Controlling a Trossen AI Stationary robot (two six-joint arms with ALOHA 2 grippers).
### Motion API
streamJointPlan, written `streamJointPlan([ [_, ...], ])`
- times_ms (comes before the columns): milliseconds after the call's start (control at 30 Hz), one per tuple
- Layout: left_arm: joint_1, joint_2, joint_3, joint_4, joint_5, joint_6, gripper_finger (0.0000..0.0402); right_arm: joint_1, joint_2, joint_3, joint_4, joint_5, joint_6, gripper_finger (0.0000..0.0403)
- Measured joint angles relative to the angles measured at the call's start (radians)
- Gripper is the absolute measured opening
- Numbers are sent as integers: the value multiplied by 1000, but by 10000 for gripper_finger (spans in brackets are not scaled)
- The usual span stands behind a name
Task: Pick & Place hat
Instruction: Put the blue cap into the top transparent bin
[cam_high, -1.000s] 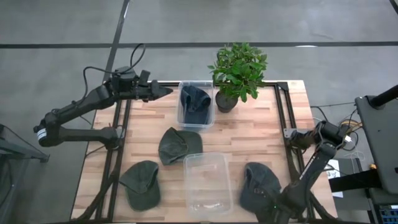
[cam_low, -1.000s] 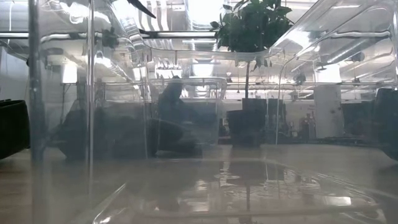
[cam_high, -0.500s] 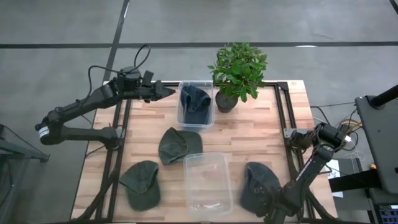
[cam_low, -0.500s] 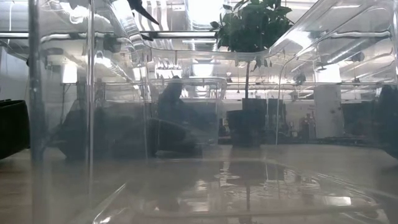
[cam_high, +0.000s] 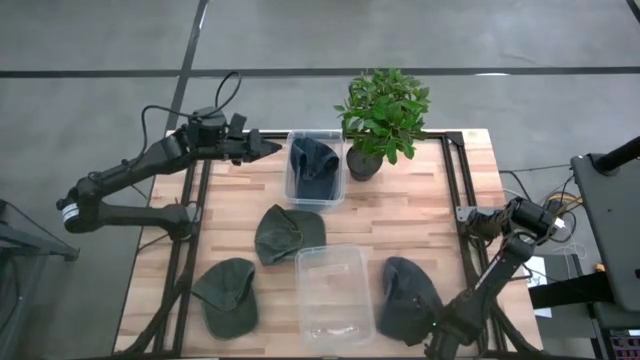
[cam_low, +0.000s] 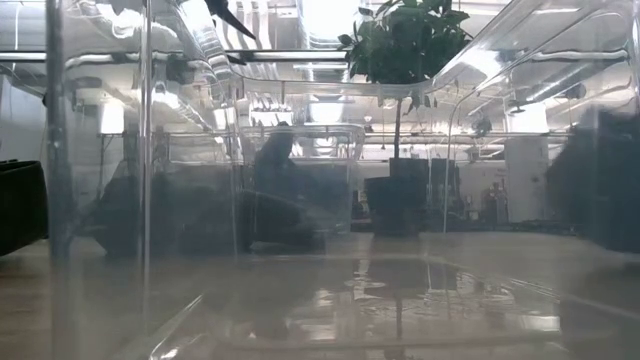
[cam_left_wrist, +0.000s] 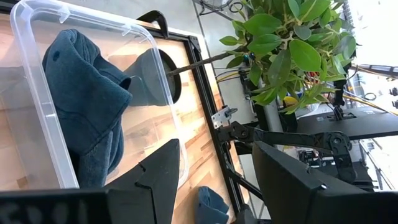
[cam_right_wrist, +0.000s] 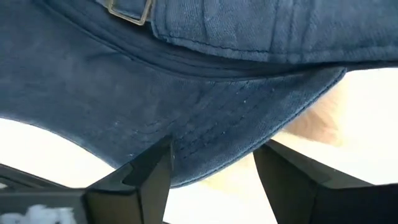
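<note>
This looks like a robotics lab set up in a big open industrial hall. The wooden table (cam_high: 400, 215) sits in a black metal frame on a bare grey concrete floor (cam_high: 330, 35) marked with long painted lines. Loose cables (cam_high: 215, 85) trail off the arm mounts, and a dark equipment stand (cam_high: 610, 235) waits just beside the table's right edge. Looking level across the tabletop, I see rows of ceiling lights (cam_low: 330, 105), white columns (cam_low: 520, 165) and more workstations far back. A potted plant (cam_high: 382, 115) and clear plastic bins (cam_high: 333, 295) sit on the table like test props, along with several caps (cam_high: 285, 235).
</note>
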Motion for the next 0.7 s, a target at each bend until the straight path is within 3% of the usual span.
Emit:
streamJointPlan([
  [167,0,0,0,0,0,0,195,0,-5,41,0,137,0,214],
  [433,0,0,0,0,0,1,195,-7,-4,48,4,227,10,194],
  [533,0,0,0,0,0,1,195,-9,-3,38,-3,239,11,148],
  [700,0,0,0,0,0,2,195,-10,-4,37,-25,258,5,28],
])
